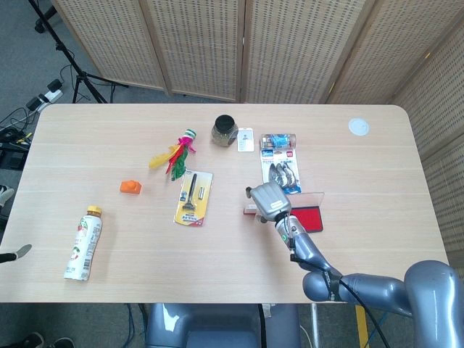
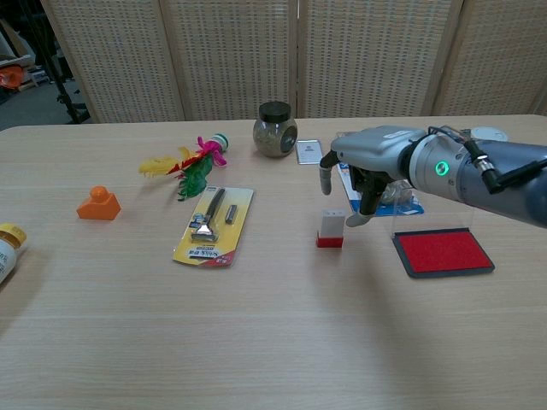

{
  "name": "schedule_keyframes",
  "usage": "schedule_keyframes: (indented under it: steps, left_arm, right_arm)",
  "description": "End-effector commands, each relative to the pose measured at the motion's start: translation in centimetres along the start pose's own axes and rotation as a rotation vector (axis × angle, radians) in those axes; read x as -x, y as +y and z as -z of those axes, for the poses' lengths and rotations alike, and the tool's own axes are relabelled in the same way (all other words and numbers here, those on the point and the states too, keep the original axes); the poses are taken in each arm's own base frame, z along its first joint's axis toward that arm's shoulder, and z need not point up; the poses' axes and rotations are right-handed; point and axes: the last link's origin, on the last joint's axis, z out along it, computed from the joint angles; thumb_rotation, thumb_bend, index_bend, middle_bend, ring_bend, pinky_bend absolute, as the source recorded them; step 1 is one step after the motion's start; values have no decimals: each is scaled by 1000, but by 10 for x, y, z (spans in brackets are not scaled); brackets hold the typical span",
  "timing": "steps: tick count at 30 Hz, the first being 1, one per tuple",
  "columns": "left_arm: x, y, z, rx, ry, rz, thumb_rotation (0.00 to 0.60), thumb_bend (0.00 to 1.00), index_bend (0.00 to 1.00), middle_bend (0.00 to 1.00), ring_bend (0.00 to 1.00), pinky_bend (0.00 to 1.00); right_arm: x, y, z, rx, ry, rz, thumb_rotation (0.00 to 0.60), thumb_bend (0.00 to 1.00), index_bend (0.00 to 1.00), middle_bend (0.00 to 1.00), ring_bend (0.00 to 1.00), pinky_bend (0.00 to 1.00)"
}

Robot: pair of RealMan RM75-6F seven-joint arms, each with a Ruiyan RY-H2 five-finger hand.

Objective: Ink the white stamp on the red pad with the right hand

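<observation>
The right hand (image 2: 363, 175) hovered right over the white stamp (image 2: 331, 228), fingers (image 2: 355, 218) spread and curled down, holding nothing, one tip just beside the stamp's top. The stamp stood upright on the table (image 2: 256, 325). The red pad (image 2: 443, 252) sat at the stamp's 3 o'clock, lid up. Left hand was visible only at the far left edge of the head view.

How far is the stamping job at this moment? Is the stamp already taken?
Nothing is finished yet. The white stamp stands upright on the table, apart from the red pad, whose clear lid is up. In hand: the right robot hand hovers just over the stamp with fingers open, not gripping it. Left: grasp the stamp, carry it to the pad and press it on the ink.
</observation>
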Motion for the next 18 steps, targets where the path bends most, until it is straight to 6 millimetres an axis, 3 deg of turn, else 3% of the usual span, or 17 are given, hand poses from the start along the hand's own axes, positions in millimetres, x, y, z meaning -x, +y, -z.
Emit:
schedule_keyframes:
  steps: [1, 18]
  left_arm:
    - [0, 0, 0, 0, -1, 1, 600, 0, 0, 0, 0, 0]
    - [-1, -3, -1, -8, -1, 6, 600, 0, 0, 0, 0, 0]
  right_arm:
    - [7, 0, -4, 12, -2, 2, 600, 260, 366, 1000, 1000, 1000]
    - [15, -1, -11, 42, -22, -14, 600, 338, 422, 1000, 1000, 1000]
